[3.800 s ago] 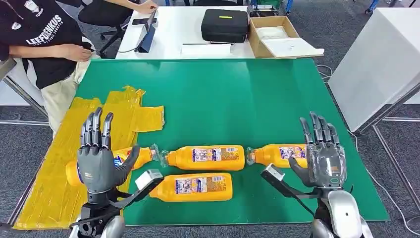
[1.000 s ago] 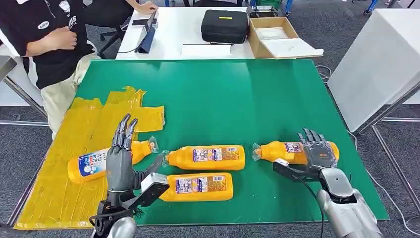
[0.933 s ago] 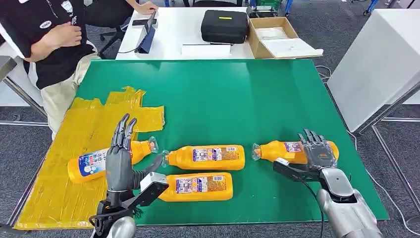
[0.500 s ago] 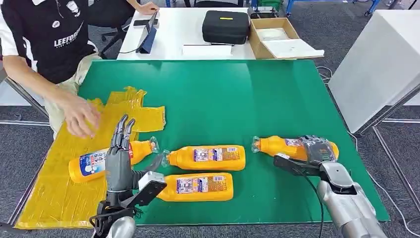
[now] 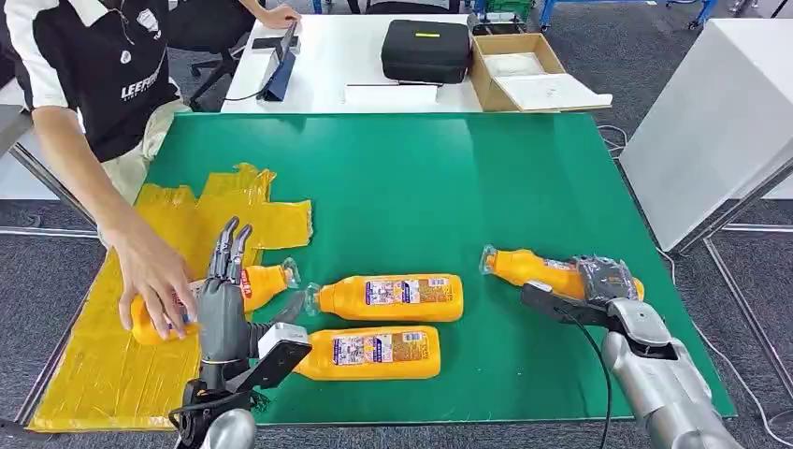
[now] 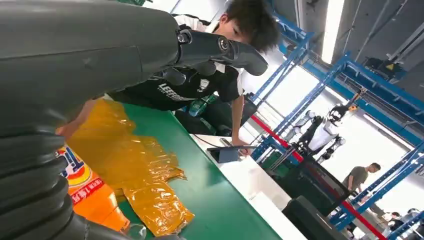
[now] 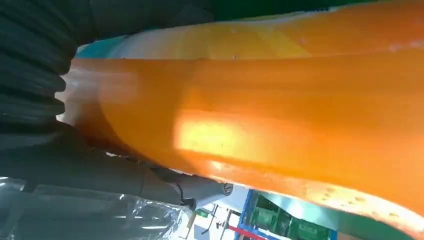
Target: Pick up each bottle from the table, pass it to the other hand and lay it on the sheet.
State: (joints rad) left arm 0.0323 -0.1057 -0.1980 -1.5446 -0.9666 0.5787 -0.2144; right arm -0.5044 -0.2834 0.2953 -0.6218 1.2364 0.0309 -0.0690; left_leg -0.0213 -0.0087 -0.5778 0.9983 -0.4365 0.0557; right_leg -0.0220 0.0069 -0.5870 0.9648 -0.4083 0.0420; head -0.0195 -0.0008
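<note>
Several orange bottles lie on the green table (image 5: 421, 187). My right hand (image 5: 606, 281) grips the rightmost bottle (image 5: 528, 268) near its base, fingers curled over it; in the right wrist view this bottle (image 7: 280, 115) sits close against the hand. Two bottles lie mid-table, one (image 5: 388, 296) behind the other (image 5: 369, 351). Another bottle (image 5: 257, 283) lies on the yellow sheet (image 5: 93, 365), with a person's hand (image 5: 154, 278) resting on its base end. My left hand (image 5: 223, 304) stands upright beside that bottle, open, fingers straight and holding nothing. The left wrist view has that bottle's label (image 6: 80, 182) and the sheet (image 6: 140, 160).
A person in a black shirt (image 5: 103, 65) leans in at the table's left side. Behind the green table stands a white table (image 5: 327, 56) with a black case (image 5: 424, 47), a cardboard box (image 5: 524, 70) and a tablet (image 5: 278, 65). A white block (image 5: 720, 112) stands to the right.
My right hand has closed around the rightmost bottle, and its neck end has swung away from me. The person's hand has reached in onto the bottle on the sheet. My left hand stays upright.
</note>
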